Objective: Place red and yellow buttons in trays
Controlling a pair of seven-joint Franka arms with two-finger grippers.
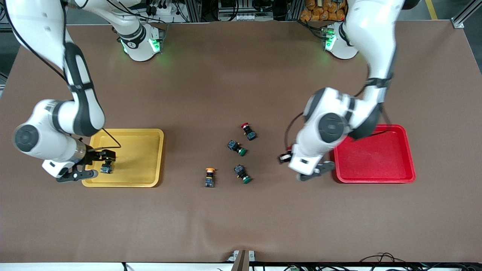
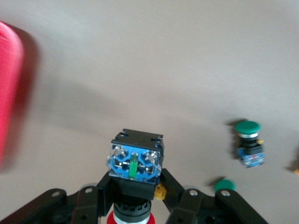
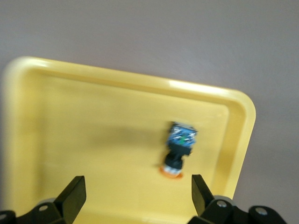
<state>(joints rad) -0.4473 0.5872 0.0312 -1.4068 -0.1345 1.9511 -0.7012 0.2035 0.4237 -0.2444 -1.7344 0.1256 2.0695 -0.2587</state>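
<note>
My right gripper [image 1: 95,165] hangs open over the yellow tray [image 1: 139,150], at its end toward the right arm's side of the table. A yellow-orange button [image 1: 106,168] lies in that tray; the right wrist view shows it [image 3: 180,150] on the tray floor [image 3: 93,116] beyond my open gripper [image 3: 138,193]. My left gripper [image 1: 320,168] is over the table beside the red tray [image 1: 376,154]. It [image 2: 135,189] is shut on a red button [image 2: 135,161], blue body outward. A second red button [image 1: 248,131] and a yellow-orange button [image 1: 209,177] lie mid-table.
Two green-capped buttons [image 1: 237,147] [image 1: 243,174] lie among the mid-table buttons; both also show in the left wrist view [image 2: 247,142]. The red tray's edge [image 2: 7,84] shows there too. Brown table surface surrounds both trays.
</note>
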